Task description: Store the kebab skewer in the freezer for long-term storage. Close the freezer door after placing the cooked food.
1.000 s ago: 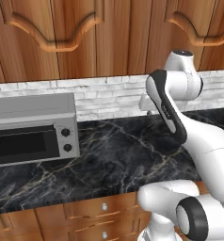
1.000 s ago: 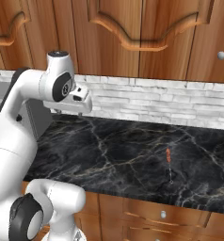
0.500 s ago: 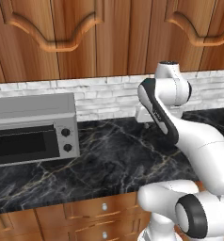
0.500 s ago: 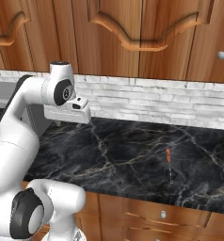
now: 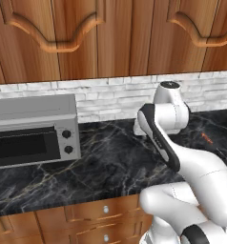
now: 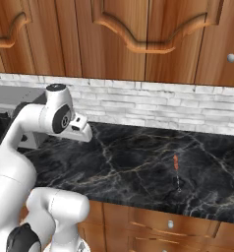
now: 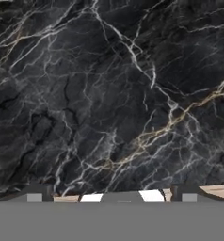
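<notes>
Right base view: kebab skewer [image 6: 176, 163] lies apparently mid-counter [image 6: 138, 167].

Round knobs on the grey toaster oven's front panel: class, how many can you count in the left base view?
2: both on the oven's right panel, upper knob directly above lower knob. No others visible.

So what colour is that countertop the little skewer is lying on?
The countertop is black marble with white and golden veins, clearest in the hand view. The kebab skewer looks reddish.
</notes>
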Robot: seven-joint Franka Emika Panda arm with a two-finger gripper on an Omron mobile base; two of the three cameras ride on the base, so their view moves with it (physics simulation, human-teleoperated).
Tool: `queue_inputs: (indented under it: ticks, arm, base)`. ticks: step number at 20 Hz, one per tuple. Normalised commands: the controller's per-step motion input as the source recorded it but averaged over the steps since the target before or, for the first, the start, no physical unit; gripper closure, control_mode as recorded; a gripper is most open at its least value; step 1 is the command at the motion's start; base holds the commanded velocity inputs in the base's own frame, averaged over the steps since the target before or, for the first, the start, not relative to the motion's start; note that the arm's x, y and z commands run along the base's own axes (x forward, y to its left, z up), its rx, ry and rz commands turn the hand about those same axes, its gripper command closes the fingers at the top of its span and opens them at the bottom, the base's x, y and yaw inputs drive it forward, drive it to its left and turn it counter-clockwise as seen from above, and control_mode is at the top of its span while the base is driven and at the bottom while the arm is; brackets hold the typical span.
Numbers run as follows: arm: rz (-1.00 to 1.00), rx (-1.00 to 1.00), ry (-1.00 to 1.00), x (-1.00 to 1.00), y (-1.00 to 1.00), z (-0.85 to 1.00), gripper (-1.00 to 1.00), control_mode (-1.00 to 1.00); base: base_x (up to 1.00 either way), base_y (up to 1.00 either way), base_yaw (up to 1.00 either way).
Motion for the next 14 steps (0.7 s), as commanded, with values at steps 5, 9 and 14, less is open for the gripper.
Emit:
queue_inputs:
  ticks: [5,9,14]
  arm:
    - [0.0,0.0,0.0,0.0,-0.16,-0.57,-1.0,-1.0]
    - [0.0,0.0,0.01,0.0,-0.21,-0.44,-1.0,-1.0]
    - [0.0,0.0,0.08,0.0,-0.04,-0.25,-1.0,-1.0]
  base:
    - [0.0,0.0,0.0]
    - [0.0,0.0,0.0]
    - [0.0,0.0,0.0]
